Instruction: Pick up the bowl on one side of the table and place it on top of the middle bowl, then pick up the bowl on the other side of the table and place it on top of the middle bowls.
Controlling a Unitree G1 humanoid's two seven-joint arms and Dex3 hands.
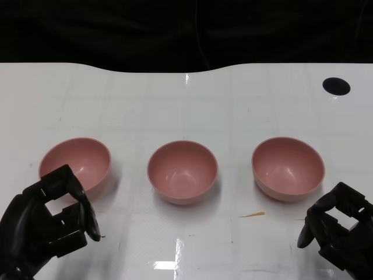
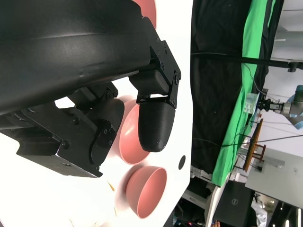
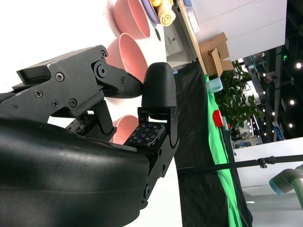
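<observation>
Sitting in a row across the white table [image 1: 186, 105]: three pink bowls, all upright and well apart, none stacked yet. Lying to the left, the left bowl [image 1: 76, 163]; in the centre, the middle bowl [image 1: 182, 171]; to the right, the right bowl [image 1: 288, 168]. Hovering at the near left, the left hand [image 1: 49, 224], its fingers partly curled but apart, holding nothing, its upper knuckles overlapping the near rim of the left bowl in the head view, though whether touching it cannot be told. Waiting at the near right, the right hand [image 1: 338, 224], likewise loosely curled with a gap between thumb and fingers, holding nothing, just near of the right bowl and apart from it. Lying on the table between the middle and right bowls, toward the near edge, a small tan sliver [image 1: 252, 214]; showing at the far right, a dark round hole [image 1: 336, 86]. Judging the task as not yet begun, with the first pick probably falling to the left side. Risking, from here: pinching a smooth, rounded rim too shallowly and letting the bowl slip or tip; nudging the bowl away across the glossy surface while closing; lowering off-centre so the carried bowl is sitting cocked in the middle one or knocking it aside; sweeping a forearm into a neighbouring bowl during the carry.
</observation>
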